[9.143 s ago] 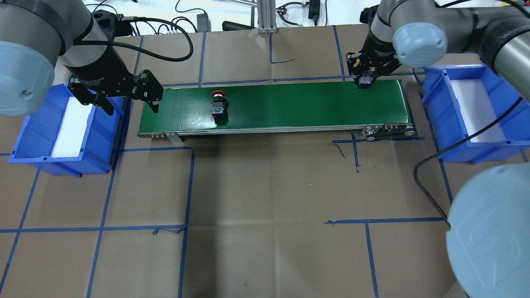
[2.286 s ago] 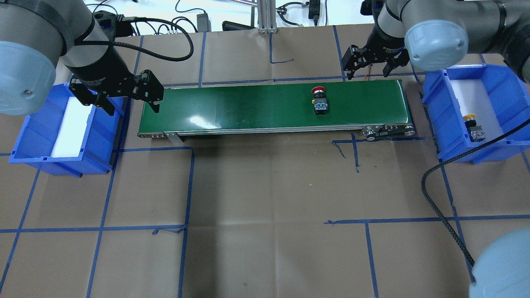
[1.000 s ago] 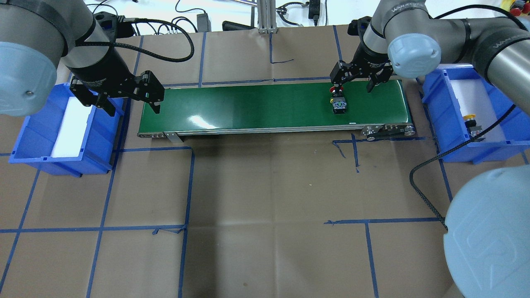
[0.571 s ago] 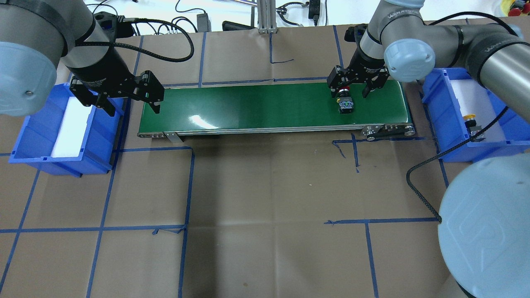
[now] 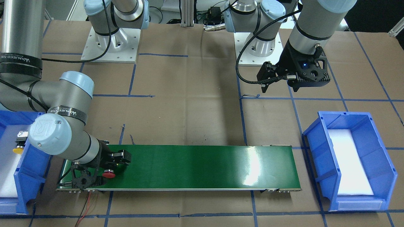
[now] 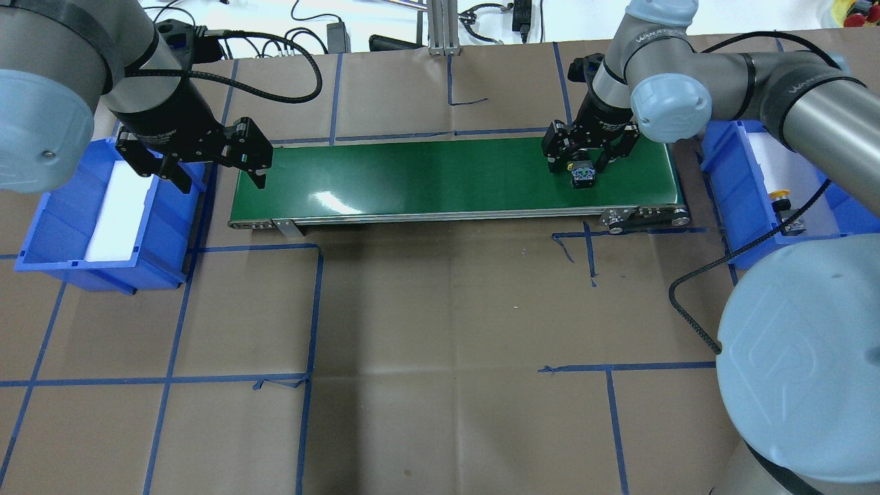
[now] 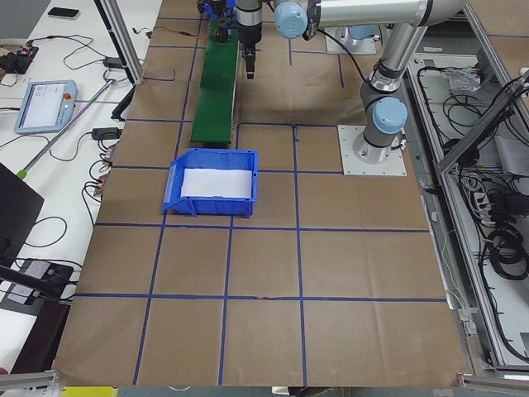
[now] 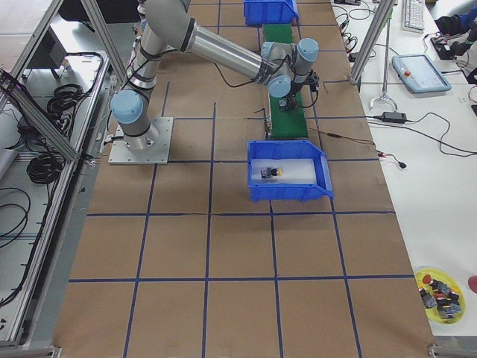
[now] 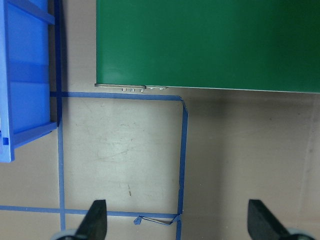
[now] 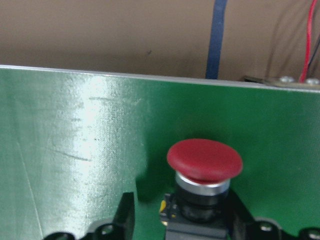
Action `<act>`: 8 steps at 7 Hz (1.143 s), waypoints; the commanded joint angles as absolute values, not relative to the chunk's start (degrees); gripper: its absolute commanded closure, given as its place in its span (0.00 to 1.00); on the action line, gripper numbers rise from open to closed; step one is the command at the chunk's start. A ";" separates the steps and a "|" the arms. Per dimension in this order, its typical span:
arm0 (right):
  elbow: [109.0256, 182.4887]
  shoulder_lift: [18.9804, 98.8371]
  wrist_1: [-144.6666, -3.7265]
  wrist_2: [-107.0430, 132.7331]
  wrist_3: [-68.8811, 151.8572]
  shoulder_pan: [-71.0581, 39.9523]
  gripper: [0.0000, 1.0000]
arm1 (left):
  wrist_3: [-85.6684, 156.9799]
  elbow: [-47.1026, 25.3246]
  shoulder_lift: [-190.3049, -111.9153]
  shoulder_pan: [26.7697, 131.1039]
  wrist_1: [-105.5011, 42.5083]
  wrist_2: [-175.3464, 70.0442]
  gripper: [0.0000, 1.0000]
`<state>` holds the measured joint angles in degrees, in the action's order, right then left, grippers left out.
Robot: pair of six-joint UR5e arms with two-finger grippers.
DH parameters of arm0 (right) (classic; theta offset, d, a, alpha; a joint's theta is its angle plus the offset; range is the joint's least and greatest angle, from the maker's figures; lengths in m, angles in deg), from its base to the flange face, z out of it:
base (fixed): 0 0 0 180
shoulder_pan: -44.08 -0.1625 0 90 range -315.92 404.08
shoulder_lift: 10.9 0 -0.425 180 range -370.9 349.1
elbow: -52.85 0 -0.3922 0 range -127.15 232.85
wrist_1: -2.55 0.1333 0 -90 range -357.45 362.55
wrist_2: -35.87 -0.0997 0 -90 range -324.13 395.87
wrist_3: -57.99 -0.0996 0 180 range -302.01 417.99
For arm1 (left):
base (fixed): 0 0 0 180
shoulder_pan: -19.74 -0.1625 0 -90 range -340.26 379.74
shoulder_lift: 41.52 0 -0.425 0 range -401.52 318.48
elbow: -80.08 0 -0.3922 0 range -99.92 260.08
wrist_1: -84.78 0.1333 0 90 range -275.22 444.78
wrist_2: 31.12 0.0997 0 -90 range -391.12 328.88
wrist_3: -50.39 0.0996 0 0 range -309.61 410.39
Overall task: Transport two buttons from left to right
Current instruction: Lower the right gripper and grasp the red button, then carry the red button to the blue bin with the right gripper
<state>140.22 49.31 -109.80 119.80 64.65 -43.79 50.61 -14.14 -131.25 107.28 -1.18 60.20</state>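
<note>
The red button (image 6: 585,177) stands near the right end of the green belt (image 6: 426,179). Its red cap shows in the right wrist view (image 10: 205,160) and the front view (image 5: 108,174). My right gripper (image 6: 582,161) is low over it, jaws open and straddling its black body, with a small gap on one side in the wrist view (image 10: 182,216). The yellow button (image 6: 780,196) lies in the right blue bin (image 6: 729,199) and also shows in the front view (image 5: 18,148). My left gripper (image 6: 218,177) is open and empty above the paper near the belt's left end.
The left blue bin (image 6: 62,206) holds only a white pad. The right arm's black cable (image 6: 694,275) loops over the table in front of the right bin. Blue tape lines cross the brown paper. The left wrist view shows the belt's corner (image 9: 130,88) and bare paper.
The red button rode the belt from left of middle to its right end. My right gripper put the yellow button in the right bin, then came down around the red one. The left arm stayed still.
</note>
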 commanded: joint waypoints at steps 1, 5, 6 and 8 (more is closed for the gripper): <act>139.95 50.00 -109.69 122.52 64.76 -43.64 0.95 | 50.65 -14.14 -131.25 107.28 -1.17 60.20 0.00; 134.69 58.25 -105.84 122.53 69.29 -32.36 0.98 | 50.56 -14.14 -131.25 107.28 -1.17 60.20 0.00; 130.85 58.27 -102.08 122.35 76.29 -27.51 0.97 | 50.65 -14.14 -131.25 107.28 -1.17 60.20 0.00; 126.33 54.61 -99.75 123.31 88.26 -21.69 0.97 | 50.65 -14.14 -131.34 107.28 -1.17 60.20 0.00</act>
<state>128.56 56.75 -100.77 122.83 81.39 -25.47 50.64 -14.14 -131.26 107.28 -1.17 60.20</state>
